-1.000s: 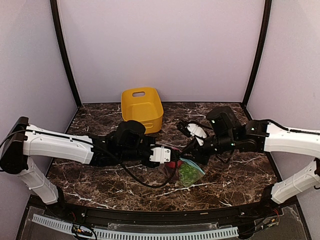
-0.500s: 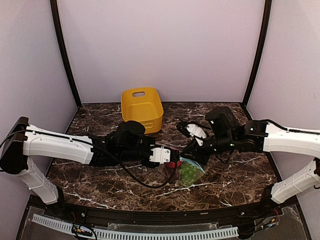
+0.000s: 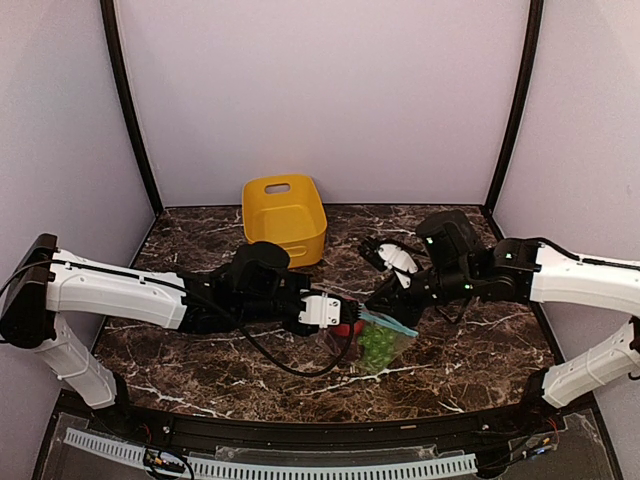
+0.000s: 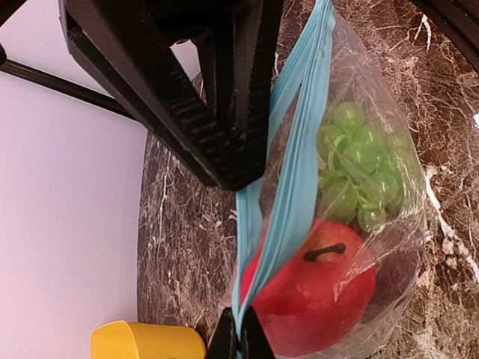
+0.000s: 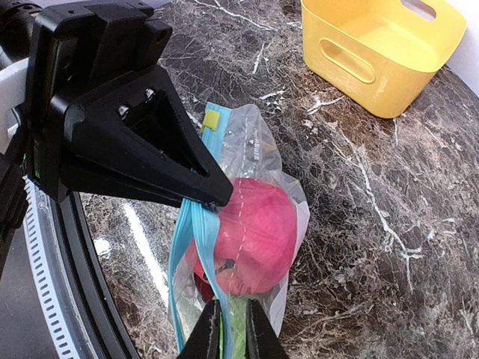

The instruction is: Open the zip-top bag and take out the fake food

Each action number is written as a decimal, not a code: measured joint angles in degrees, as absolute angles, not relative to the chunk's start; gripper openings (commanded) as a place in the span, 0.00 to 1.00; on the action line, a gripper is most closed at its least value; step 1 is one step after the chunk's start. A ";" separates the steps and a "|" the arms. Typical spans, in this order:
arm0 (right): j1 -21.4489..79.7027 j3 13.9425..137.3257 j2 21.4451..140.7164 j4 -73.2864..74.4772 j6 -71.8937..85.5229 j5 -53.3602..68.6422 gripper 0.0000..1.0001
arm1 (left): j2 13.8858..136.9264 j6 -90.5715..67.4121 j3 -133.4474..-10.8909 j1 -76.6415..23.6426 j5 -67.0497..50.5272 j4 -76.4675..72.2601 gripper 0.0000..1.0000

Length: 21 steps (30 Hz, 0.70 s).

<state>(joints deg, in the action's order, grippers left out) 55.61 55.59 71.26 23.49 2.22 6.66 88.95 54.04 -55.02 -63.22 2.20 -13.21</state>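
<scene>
The zip-top bag (image 3: 375,338) hangs between my two grippers just above the marble table. Its teal zip strip (image 4: 296,172) is split into two bands with a gap between them. My left gripper (image 3: 340,318) is shut on one end of the strip (image 4: 236,340). My right gripper (image 3: 376,303) is shut on the strip further along (image 5: 227,329). Inside the bag are the red round fruit (image 4: 322,292) and the green grapes (image 4: 355,172). A dark piece (image 4: 404,269) shows dimly behind the red fruit. The red fruit also shows in the right wrist view (image 5: 254,232).
A yellow plastic bin (image 3: 284,215) stands at the back of the table, left of centre, and also shows in the right wrist view (image 5: 382,52). The booth walls close in the table on three sides.
My right gripper has shifted slightly right and back with the zip strip in it, and the bag's mouth is drawn a little wider. The left gripper has held still.
</scene>
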 measured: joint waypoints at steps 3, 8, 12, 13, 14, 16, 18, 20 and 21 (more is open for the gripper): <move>55.61 55.59 71.31 23.75 2.00 7.07 0.14 | 88.95 54.06 -55.02 -63.22 2.17 -13.21 0.01; 55.61 55.61 72.29 24.34 1.28 7.99 0.17 | 88.95 54.26 -55.02 -63.22 2.20 -13.23 0.01; 55.61 56.66 74.02 25.74 0.86 8.23 0.14 | 88.95 54.43 -55.02 -63.22 2.20 -13.23 0.01; 55.61 56.84 74.30 25.87 0.78 8.25 0.14 | 88.95 54.46 -55.02 -63.22 2.20 -13.26 0.01; 55.61 57.08 74.61 26.13 0.71 8.34 0.14 | 88.95 54.46 -55.02 -63.22 2.20 -13.26 0.01; 55.61 57.49 75.07 26.61 0.69 8.40 0.16 | 88.95 54.48 -55.02 -63.22 2.20 -13.26 0.01; 55.61 57.58 75.16 27.05 0.64 8.49 0.14 | 88.95 54.50 -55.02 -63.22 2.20 -13.28 0.01; 55.61 57.82 75.18 27.40 0.54 8.54 0.12 | 88.95 54.54 -55.02 -63.22 2.20 -13.32 0.01; 55.61 57.95 75.18 27.42 0.36 8.51 0.13 | 88.95 54.68 -55.02 -63.22 2.20 -13.34 0.01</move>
